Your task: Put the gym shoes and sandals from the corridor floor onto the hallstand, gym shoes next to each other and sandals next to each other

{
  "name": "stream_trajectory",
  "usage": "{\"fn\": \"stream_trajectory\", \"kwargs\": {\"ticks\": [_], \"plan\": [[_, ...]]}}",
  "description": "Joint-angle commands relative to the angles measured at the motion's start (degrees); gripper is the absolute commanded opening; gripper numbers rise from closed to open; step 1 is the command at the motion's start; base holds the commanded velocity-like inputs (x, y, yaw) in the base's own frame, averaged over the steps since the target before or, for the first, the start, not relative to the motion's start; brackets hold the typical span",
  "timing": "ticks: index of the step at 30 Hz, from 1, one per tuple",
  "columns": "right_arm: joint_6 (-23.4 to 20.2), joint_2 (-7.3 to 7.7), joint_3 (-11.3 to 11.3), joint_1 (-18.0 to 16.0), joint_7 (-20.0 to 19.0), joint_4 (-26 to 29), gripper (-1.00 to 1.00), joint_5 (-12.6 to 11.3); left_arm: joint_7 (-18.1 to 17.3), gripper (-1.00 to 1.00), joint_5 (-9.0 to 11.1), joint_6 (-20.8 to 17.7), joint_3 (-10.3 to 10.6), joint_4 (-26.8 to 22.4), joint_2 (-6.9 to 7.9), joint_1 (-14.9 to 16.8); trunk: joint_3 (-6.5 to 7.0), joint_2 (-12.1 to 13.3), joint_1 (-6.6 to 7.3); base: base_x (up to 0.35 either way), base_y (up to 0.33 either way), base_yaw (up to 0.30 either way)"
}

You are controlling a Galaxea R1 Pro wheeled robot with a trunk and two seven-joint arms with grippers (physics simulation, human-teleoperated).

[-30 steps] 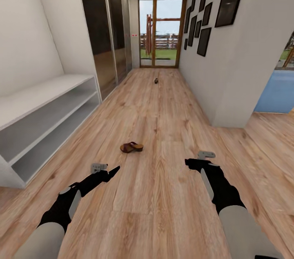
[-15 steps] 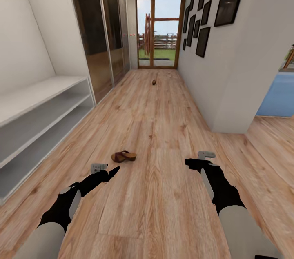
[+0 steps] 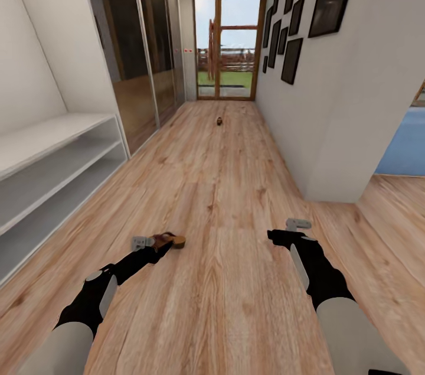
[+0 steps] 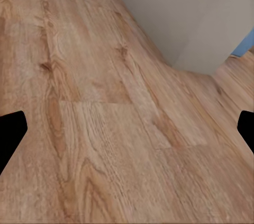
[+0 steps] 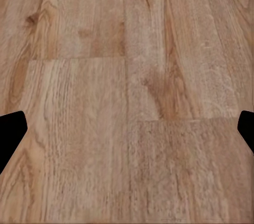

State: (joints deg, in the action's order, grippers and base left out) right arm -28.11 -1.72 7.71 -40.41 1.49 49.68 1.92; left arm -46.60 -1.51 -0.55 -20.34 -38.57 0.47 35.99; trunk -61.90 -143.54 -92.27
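One brown sandal (image 3: 168,240) lies on the wood-plank corridor floor (image 3: 230,186), just beyond the tip of my left gripper (image 3: 156,251), which overlaps its near end in the head view. My right gripper (image 3: 281,237) hovers over bare floor further right. In both wrist views the fingers stand wide apart at the frame edges with only planks between them: left gripper (image 4: 127,128) and right gripper (image 5: 127,128) are open and empty. The pale hallstand (image 3: 50,134) with two open tiers runs along the left wall. The gym shoes are out of view.
A small brown thing (image 3: 219,121) lies far down the corridor, too small to identify. Mirrored wardrobe doors (image 3: 141,50) line the left wall. A glass door (image 3: 227,44) closes the far end. A white wall corner (image 3: 330,186) juts in at the right.
The whole view has advanced down the corridor. The sandal now appears nearer, right at my left gripper's tip, and the hallstand has slid leftward. Both arms keep their pose.
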Motion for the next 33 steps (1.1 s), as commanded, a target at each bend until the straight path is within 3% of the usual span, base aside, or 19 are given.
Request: {"fn": "stream_trajectory", "kwargs": {"ticks": [1,17,33], "plan": [[-0.28,-0.07,0.14,-0.02,0.01,0.07,1.0,0.19,-0.33,1.0,-0.16,-0.06,-0.22,-0.01,-0.03,0.05,-0.05,-0.02,-0.02,0.314,-0.193,0.0],[-0.28,-0.05,0.14,-0.02,0.01,0.07,1.0,0.19,-0.33,1.0,-0.16,-0.08,-0.22,-0.01,-0.03,0.05,-0.05,-0.02,-0.02,0.307,-0.201,0.038],[-0.28,-0.07,0.14,-0.02,0.01,0.07,1.0,0.19,-0.33,1.0,-0.16,-0.1,-0.22,-0.01,-0.03,0.04,-0.05,-0.02,-0.02,0.269,-0.208,0.276]]}}
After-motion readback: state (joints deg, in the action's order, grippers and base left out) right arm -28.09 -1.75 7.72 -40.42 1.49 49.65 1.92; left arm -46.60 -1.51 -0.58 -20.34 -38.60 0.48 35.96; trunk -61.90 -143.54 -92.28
